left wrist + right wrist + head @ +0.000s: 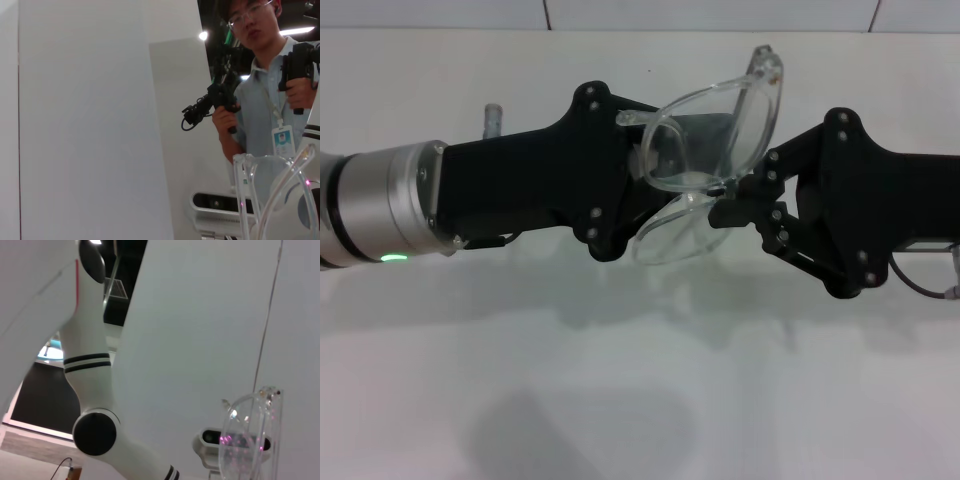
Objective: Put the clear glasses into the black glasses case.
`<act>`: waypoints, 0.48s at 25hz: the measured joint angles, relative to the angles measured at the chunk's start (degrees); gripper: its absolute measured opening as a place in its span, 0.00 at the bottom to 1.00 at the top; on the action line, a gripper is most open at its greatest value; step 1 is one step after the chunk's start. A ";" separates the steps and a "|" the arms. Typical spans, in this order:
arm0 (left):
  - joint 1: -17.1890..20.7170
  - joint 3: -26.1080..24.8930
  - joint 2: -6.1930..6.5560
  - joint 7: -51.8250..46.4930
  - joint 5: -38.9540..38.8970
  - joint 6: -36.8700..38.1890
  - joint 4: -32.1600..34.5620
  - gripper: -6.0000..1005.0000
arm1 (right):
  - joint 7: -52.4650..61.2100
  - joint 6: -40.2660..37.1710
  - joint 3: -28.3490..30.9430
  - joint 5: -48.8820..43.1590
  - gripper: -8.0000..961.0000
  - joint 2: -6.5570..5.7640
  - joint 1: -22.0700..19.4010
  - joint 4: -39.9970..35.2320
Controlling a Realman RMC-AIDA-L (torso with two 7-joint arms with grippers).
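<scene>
Presently, clear glasses (705,150) hanging mid-air above the counter (640,400); left pincer (645,185) and right pincer (725,205) both pinching them; case unseen; release one side gently.

— What do you have up there?

— The clear glasses (715,150), held above the white tabletop (640,400) between my two arms. My left end effector (642,190) meets them from the left, my right end effector (725,205) from the right.

— Who grips them?

— My right end effector pinches the frame; my left one pinches it too.
</scene>
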 joint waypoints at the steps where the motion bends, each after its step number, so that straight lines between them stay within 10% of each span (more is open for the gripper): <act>1: -0.02 -0.01 0.00 0.00 -0.09 0.00 0.01 0.06 | 0.07 0.16 0.00 0.00 0.05 0.00 0.05 -0.01; 12: 2.05 -1.48 0.34 -1.46 -4.45 -3.07 0.00 0.06 | 0.15 -1.65 0.02 -0.04 0.05 -0.09 0.13 -0.23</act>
